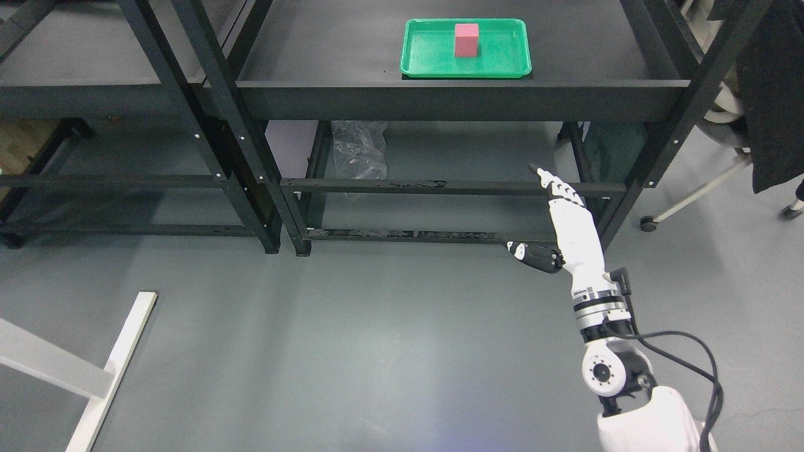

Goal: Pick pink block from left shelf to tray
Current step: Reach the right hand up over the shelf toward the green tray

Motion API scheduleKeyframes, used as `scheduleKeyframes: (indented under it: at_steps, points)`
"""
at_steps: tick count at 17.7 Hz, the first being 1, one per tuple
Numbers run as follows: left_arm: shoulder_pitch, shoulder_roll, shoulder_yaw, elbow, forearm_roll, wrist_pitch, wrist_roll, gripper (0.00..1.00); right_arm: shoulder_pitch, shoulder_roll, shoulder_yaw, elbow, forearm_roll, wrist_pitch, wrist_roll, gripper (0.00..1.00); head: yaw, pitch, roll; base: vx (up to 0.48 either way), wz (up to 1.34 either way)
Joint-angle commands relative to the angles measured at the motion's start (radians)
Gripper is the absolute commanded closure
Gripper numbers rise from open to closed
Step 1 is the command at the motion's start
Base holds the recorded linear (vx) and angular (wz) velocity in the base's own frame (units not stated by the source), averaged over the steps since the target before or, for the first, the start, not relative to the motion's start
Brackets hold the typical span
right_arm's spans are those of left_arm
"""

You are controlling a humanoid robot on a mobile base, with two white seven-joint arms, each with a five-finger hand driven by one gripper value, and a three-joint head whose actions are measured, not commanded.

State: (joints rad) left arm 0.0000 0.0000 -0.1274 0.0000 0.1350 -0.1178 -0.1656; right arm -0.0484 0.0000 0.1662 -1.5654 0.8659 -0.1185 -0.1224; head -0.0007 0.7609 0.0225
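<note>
Block [467, 39], pink and upright, stands inside the green tray [427, 59] at the upper middle of the frame, midway between the tray's left and right sides and clear of its rim. The tray sits on the top deck of the right-hand black shelf [452, 100], near that deck's front edge. A second black shelf [94, 88] fills the upper left of the frame, and its visible deck shows no block. The right hand [568, 216] is at the lower right, well below the tray and in front of the shelf's lower rails, with fingers extended and spread, thumb splayed to the side, and nothing in its grasp. The left arm is not visible. Judging from how things lie, the block is already where the task wants it, so the placing looks done and the arm only needs to keep clear. The risks from here are few. If the hand rises straight up, it could catch the front lip of the deck or the lower crossbar [452, 186], since it hangs just in front of them. A knock on the shelf could jolt the tray toward the front edge or tip the block. A cable [691, 351] loops by the forearm and could snag on a swing.
</note>
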Motion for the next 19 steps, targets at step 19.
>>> scheduleKeyframes:
  at_steps: [19]
  points:
    - [0.020, 0.017, 0.000, -0.017, 0.000, 0.000, 0.000, 0.00, -0.022, -0.017, 0.091, -0.028, 0.084, 0.119, -0.362, 0.01, 0.0000, 0.000, 0.000, 0.255, 0.03]
